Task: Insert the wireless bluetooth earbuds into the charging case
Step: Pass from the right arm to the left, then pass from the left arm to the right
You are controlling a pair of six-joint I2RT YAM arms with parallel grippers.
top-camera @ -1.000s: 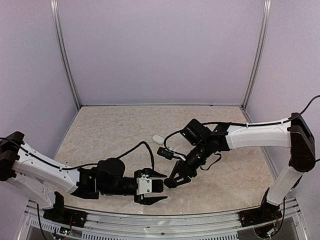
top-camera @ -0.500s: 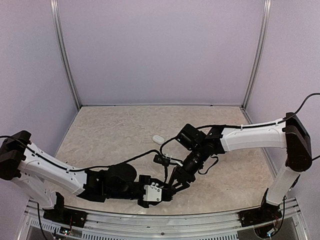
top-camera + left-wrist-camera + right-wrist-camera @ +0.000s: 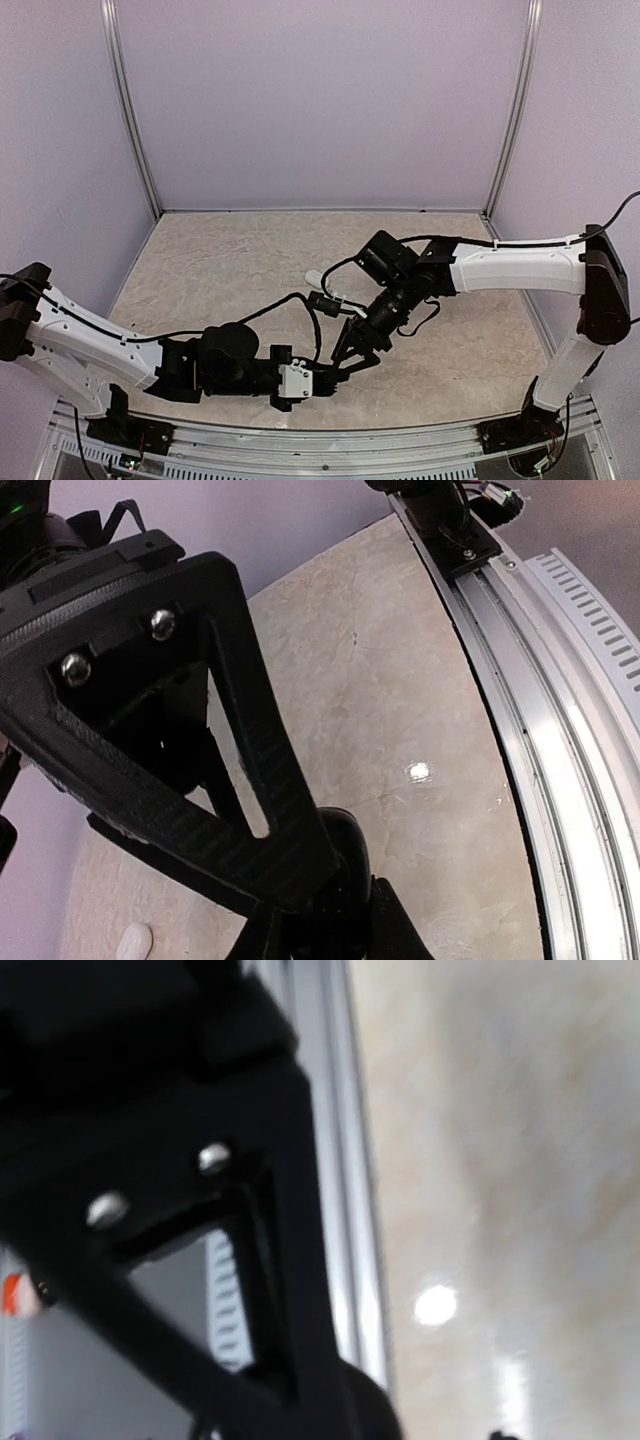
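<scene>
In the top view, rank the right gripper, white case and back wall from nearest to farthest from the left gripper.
1. Right gripper, just beyond the left gripper.
2. White case, midway up the table.
3. Back wall, far end.

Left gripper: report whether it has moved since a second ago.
Hardly. Measured against the near-edge rail, the left gripper has stayed in about the same place, but its jaws have gone from open to shut.

From above, light falls soft and even on the table (image 3: 230, 270), with only faint shadows. My left wrist sees sharply, with one small white glare (image 3: 419, 771) near the table's near edge. My right wrist's view is smeared, its glare spot (image 3: 436, 1304) round and fuzzy.
</scene>
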